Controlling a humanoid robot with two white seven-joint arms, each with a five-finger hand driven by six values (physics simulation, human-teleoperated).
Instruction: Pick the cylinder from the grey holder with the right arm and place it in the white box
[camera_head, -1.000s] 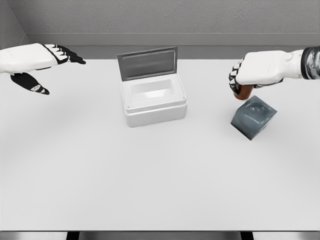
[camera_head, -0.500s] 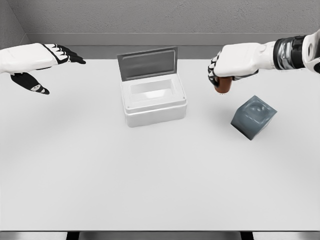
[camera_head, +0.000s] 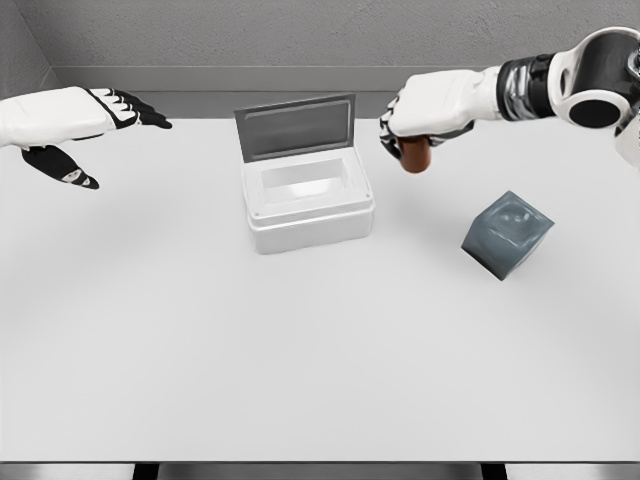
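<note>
I see the cylinder (camera_head: 415, 158) poking out under my right robot hand (camera_head: 425, 112), fingers curled round it, seemingly above the surface (camera_head: 300, 340), between box (camera_head: 308, 205) and holder (camera_head: 507, 234).

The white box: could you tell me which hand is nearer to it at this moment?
The right hand, shut on the brown cylinder, is nearer, just off the right side of the white box. The left hand hangs open far off by the table's left edge.
</note>
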